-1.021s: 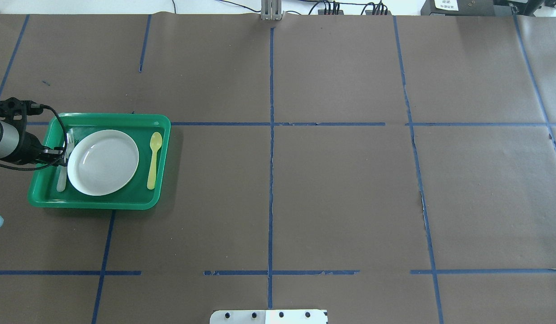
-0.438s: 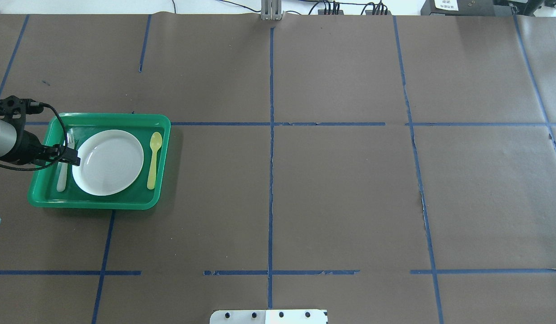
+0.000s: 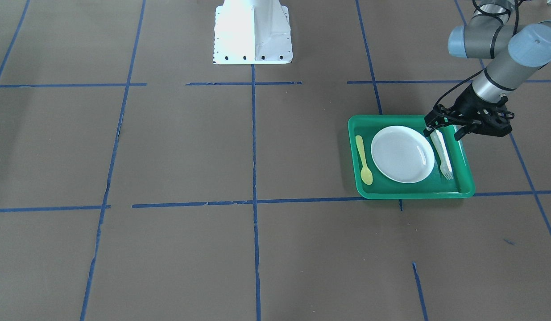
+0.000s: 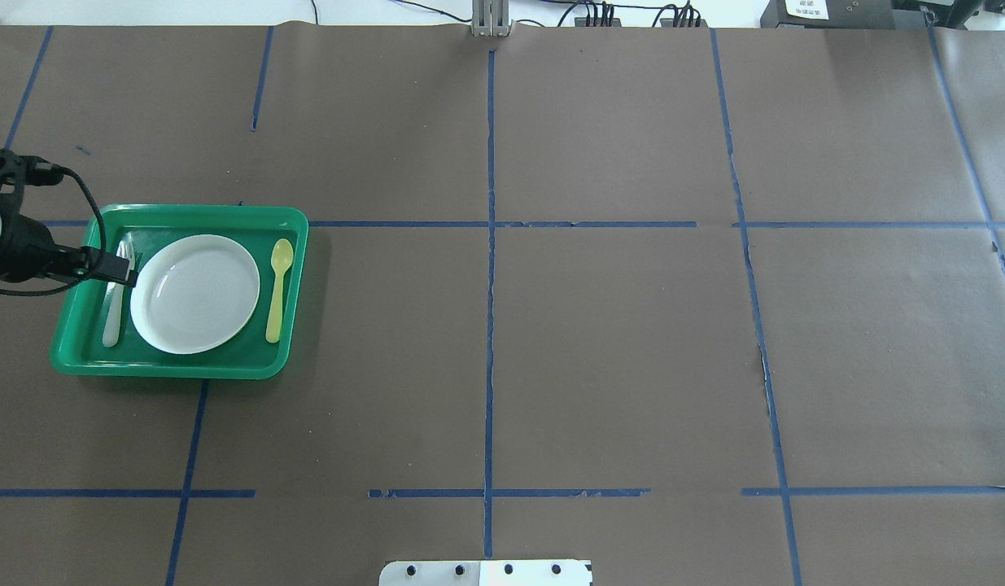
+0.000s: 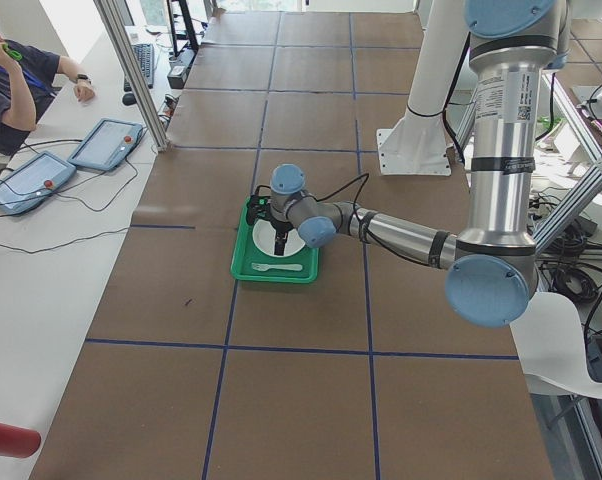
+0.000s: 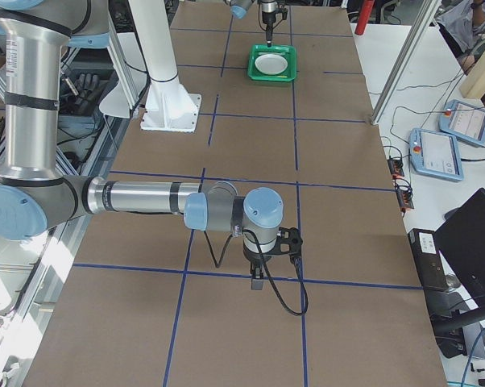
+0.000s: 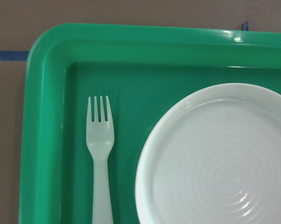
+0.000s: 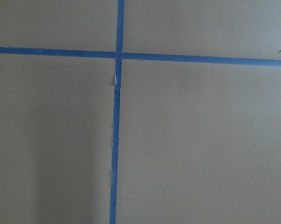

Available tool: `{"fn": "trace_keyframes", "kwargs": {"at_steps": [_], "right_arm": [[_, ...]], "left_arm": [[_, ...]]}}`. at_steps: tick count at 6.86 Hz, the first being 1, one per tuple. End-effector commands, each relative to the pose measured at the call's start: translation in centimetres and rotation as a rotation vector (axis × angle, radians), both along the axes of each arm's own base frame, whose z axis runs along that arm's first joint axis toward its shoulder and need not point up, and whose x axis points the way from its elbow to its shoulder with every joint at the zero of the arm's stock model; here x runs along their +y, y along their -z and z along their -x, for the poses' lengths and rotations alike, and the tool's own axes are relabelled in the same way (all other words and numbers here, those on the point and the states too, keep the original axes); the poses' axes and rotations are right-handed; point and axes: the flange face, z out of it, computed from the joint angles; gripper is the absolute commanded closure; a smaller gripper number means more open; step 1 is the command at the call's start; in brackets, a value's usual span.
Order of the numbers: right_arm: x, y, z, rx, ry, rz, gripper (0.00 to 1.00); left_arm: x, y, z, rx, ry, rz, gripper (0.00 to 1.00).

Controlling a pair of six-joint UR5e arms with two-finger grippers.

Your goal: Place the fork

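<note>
The fork (image 4: 111, 305) lies flat on the floor of the green tray (image 4: 176, 370), in the narrow strip between the tray's wall and the white plate (image 4: 194, 293). Seen in the overhead view, it is at 9 o'clock from the plate, just beside the plate's rim, and its tines point toward 12 o'clock. The yellow spoon (image 4: 278, 289) lies on the other side of the plate, at 3 o'clock, with its bowl also toward 12 o'clock.

The left gripper (image 3: 441, 135) hangs over the handle end of the fork. Its two fingers stand apart, one on each side of the handle, and they grip nothing (the left wrist camera shows the fork lying free on the tray, with no finger touching it).

The right gripper (image 6: 257, 282) hangs high over the brown table (image 4: 616, 342), well apart from the tray, near a crossing of the blue tape lines (image 8: 115, 140). Whether its fingers are apart or together, I cannot tell.
</note>
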Motion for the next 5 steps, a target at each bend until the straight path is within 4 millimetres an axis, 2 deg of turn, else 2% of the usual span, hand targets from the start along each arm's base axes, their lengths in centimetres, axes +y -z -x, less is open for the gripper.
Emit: {"fn": "trace_keyframes", "kwargs": {"at_steps": [1,2,3,4,5], "right_arm": [[0.0,0.0,0.0,0.0,0.0,0.0,0.0],[0.0,0.0,0.0,0.0,0.0,0.0,0.0],[0.0,0.0,0.0,0.0,-0.001,0.001,0.0],[0.0,0.0,0.0,0.0,0.0,0.0,0.0],[0.0,0.0,0.0,0.0,0.0,0.0,0.0]], "left_arm": [[-2.6,1.5,9.1,-0.058,-0.019,-0.125,0.0],[-3.2,2.2,13.4,-0.105,0.002,-0.138,0.0],[-3.3,2.6,16.1,-0.151,-0.019,-0.131,0.0],[-3.3,1.8,19.2,-0.197,-0.045,-0.113,0.0],[-3.4,-0.1,23.5,-0.229,-0.034,-0.075,0.0]]}}
